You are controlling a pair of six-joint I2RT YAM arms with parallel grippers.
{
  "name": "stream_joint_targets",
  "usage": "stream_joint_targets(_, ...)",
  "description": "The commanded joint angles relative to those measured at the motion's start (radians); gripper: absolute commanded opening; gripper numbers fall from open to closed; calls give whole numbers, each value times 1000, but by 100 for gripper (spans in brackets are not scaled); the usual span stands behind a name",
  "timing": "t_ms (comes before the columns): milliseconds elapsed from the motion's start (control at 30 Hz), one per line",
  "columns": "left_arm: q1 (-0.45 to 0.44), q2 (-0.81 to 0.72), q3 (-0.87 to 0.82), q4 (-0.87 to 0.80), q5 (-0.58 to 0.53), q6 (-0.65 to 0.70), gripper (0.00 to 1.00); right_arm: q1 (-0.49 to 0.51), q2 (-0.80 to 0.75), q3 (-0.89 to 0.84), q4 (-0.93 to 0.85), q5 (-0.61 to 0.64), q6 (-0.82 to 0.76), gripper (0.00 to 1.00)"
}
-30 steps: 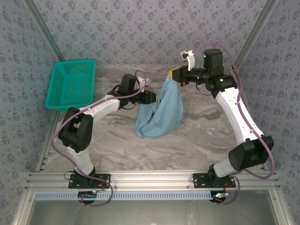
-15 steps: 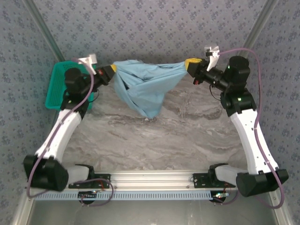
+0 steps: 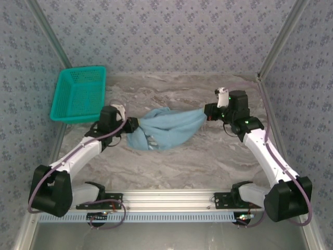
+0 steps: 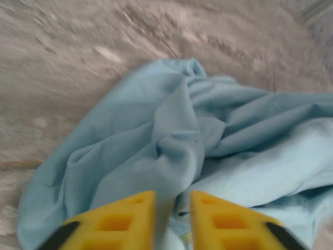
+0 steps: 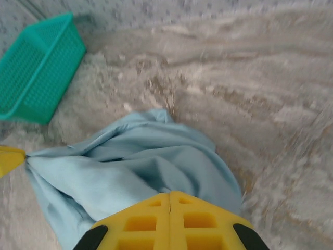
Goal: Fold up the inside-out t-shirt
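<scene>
The t-shirt (image 3: 166, 133) is thin, limp cotton: light, soft and quick to sag or bunch, with no stiffness to hold a shape. It needs to be gripped at a seam, hem or shoulder corner, since a pinch in loose mid-cloth would only gather more folds. It is held up over the middle of the worktop (image 3: 208, 156) as a crumpled rope-like bundle, fuller toward the left and tapering to a point at the right. Its long axis runs left to right across the worktop, with the right end a little farther from the arm bases. Neck and hem cannot be told apart in this bundle.

The right tool (image 5: 170, 195) is clamped tight on the tapered end. The left tool (image 4: 171, 195) has its jaws standing apart around a fold at the fuller end, and that hold looks loose rather than pinched. The teal basket (image 3: 80, 96) sits well apart at the far left.
</scene>
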Motion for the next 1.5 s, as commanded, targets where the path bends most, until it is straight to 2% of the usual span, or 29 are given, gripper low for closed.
stream_joint_targets(0,-134,-43,36,15,-119,193,49,33,2,-28,-23,-61,-13,0)
stream_joint_targets(67,-207,-8,69,35,-139,252,63,56,2,-48,-32,-83,-23,0)
stream_joint_targets(167,-255,84,163,-2,-77,321,70,91,-8,-71,-69,-141,-54,0)
stream_joint_targets(300,-274,229,299,-98,-130,274,70,172,-56,-161,-127,-179,-57,0)
stream_joint_targets(400,-277,337,388,-175,-83,260,70,221,-98,-256,-135,-136,25,0)
stream_joint_targets(533,-292,530,552,-321,-87,283,70,223,-119,-352,-181,-26,158,0)
stream_joint_targets(633,-317,636,649,-365,-108,332,71,220,-117,-354,-222,60,183,0)
stream_joint_targets(833,-355,770,778,-439,-75,414,71,194,-108,-335,-200,61,176,0)
stream_joint_targets(900,-354,790,791,-457,-54,414,64,175,-102,-324,-206,58,157,0)
stream_joint_targets(1067,-338,746,830,-451,35,395,10,139,-90,-275,-205,76,111,0)
stream_joint_targets(1100,-333,716,830,-434,56,382,5,139,-89,-264,-205,84,98,0)
stream_joint_targets(1167,-319,627,824,-376,100,344,1,137,-85,-237,-209,106,59,0)
stream_joint_targets(1300,-278,455,798,-268,183,241,0,135,-104,-184,-208,160,-6,0)
stream_joint_targets(1467,-217,306,774,-206,207,112,0,131,-150,-153,-135,168,-39,0)
